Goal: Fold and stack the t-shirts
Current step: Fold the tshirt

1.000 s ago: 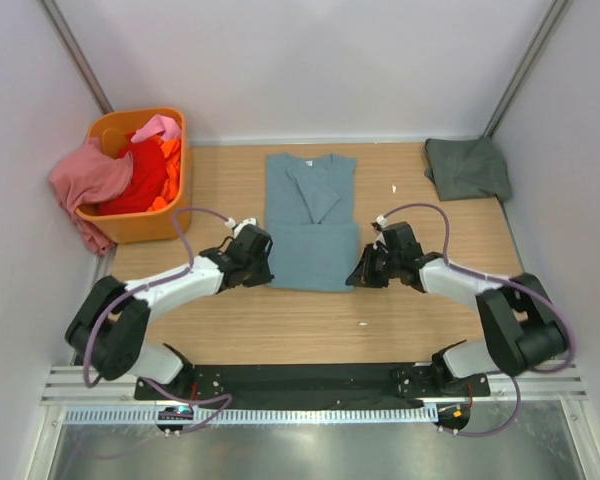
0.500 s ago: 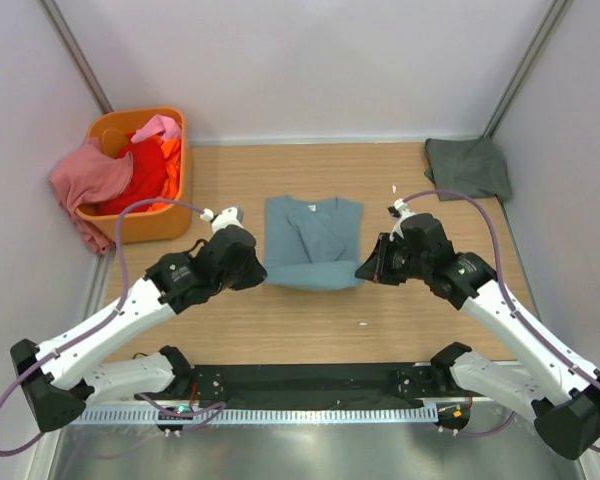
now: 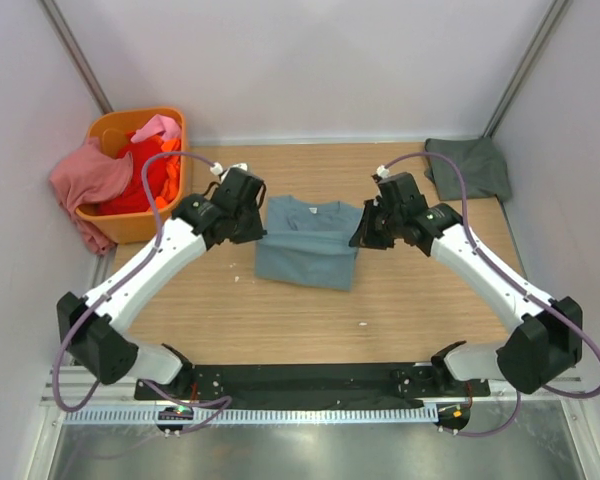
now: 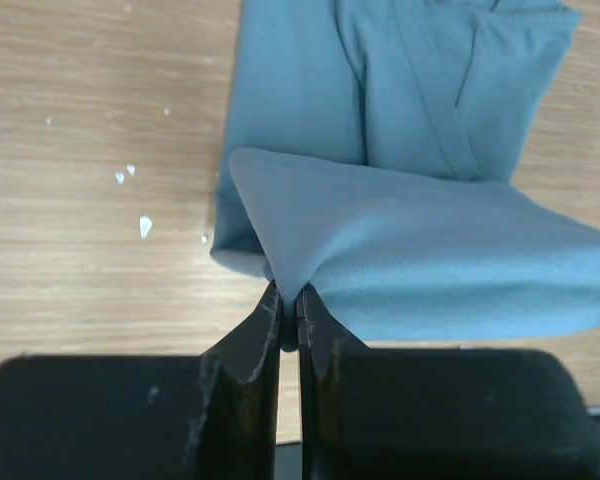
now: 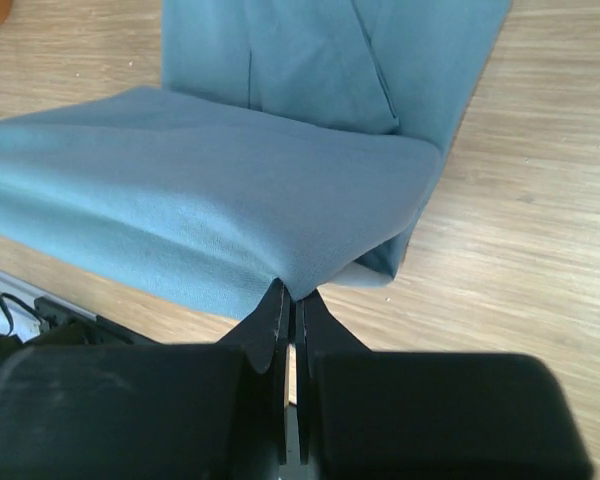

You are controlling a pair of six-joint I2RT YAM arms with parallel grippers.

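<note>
Left of blue shirt [image 3: 308,255]: orange basket [image 3: 145,226] | far-right corner: grey-green shirt [image 3: 468,168]

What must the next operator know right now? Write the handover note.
Left gripper: fingers shut on a corner of the large dusty blue-teal cloth t-shirt. Right gripper: shut on its other corner.
Dark grey-green cloth t-shirt lies at the far right corner of the wooden table. Pink cloth t-shirt, red cloth t-shirt and orange cloth t-shirt are in the orange plastic basket.
Done: sleeves folded in. To do: lay this fold down, fold the others, stack.
</note>
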